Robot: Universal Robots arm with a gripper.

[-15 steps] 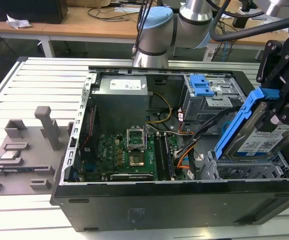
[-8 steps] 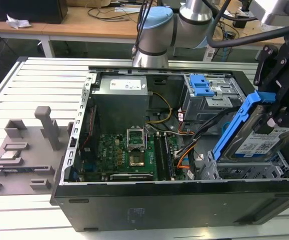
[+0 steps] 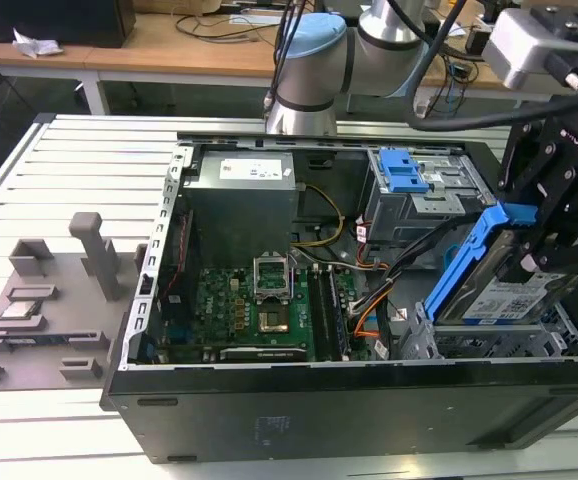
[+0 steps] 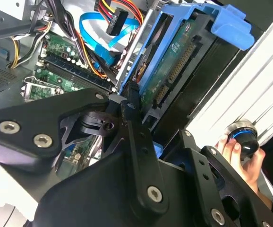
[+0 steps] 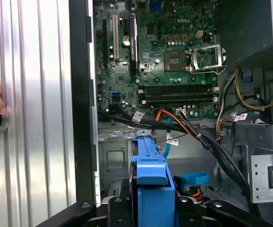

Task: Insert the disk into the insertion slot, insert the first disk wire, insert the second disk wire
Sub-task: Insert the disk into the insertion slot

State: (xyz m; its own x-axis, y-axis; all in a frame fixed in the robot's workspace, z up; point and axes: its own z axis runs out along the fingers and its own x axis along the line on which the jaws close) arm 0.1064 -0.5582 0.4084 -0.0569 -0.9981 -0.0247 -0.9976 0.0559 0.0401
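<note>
My gripper (image 3: pixel 541 262) is shut on the disk (image 3: pixel 509 296), a drive in a bright blue carrier frame. It holds the disk tilted, lower end down, over the insertion slot (image 3: pixel 469 345), the silver perforated cage at the case's front corner on the exterior view's right. In the first wrist view the blue carrier (image 5: pixel 150 172) sits between my black fingers (image 5: pixel 115 208), above the cage floor (image 5: pixel 112 158). The disk's green circuit side (image 4: pixel 172 66) faces the second wrist camera. The second disk wire (image 4: pixel 95 29), a light-blue flat cable (image 5: pixel 194 178), curls loose beside the cage. The first disk wire's dark plug (image 4: pixel 117 19) hangs near it.
A taller grey cage with a blue latch (image 3: pixel 406 172) stands behind the slot. The motherboard (image 3: pixel 259 300) and power supply (image 3: pixel 244 195) fill the case. Black cable bundles (image 5: pixel 193 135) cross beside the slot. A person's hand (image 4: pixel 231 151) rests on a round knob outside the case. Grey fixtures (image 3: pixel 49 300) lie on the exterior view's left.
</note>
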